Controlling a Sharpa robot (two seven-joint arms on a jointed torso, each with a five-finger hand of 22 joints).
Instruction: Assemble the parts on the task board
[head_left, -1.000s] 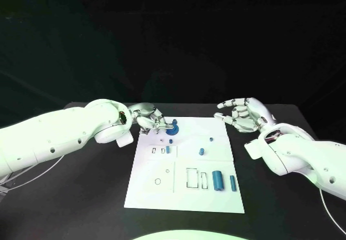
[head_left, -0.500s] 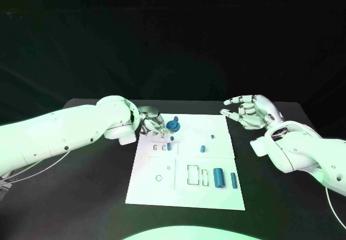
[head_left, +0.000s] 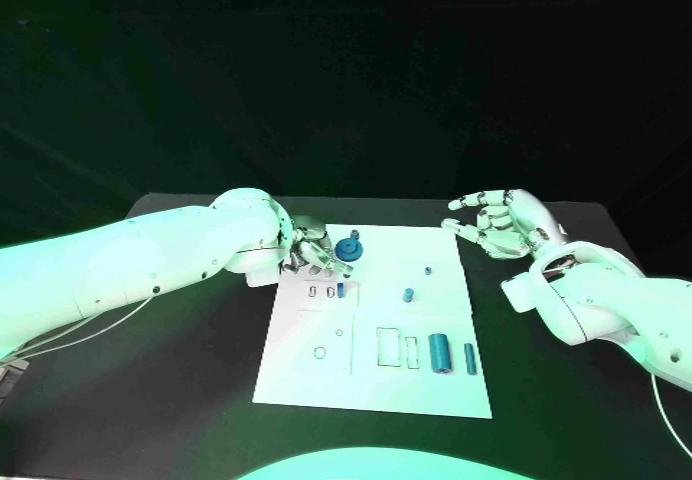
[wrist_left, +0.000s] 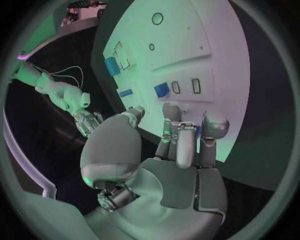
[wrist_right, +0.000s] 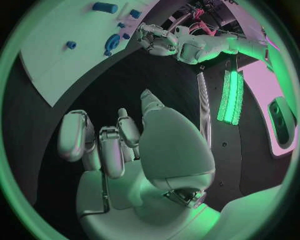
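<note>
Our left hand (head_left: 306, 250), fingers curled beside the round blue part (head_left: 348, 252) at the task board's (head_left: 372, 385) far edge, could knock it askew. We cannot tell whether it grips it; our right hand (head_left: 498, 226) hovers empty, fingers apart.

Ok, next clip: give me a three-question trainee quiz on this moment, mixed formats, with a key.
1. True or false: the right robot hand holds a blue part.
2. Multiple choice: the left robot hand is at which place?
A. the board's far left corner, beside the round part
B. the board's near edge
C. off the table
3. Fill in: the large cylinder lies next to a thinner ____ near the board's right edge.

Key:
1. False; it hovers off the board's far right corner with fingers curled round nothing.
2. A
3. rod
</note>
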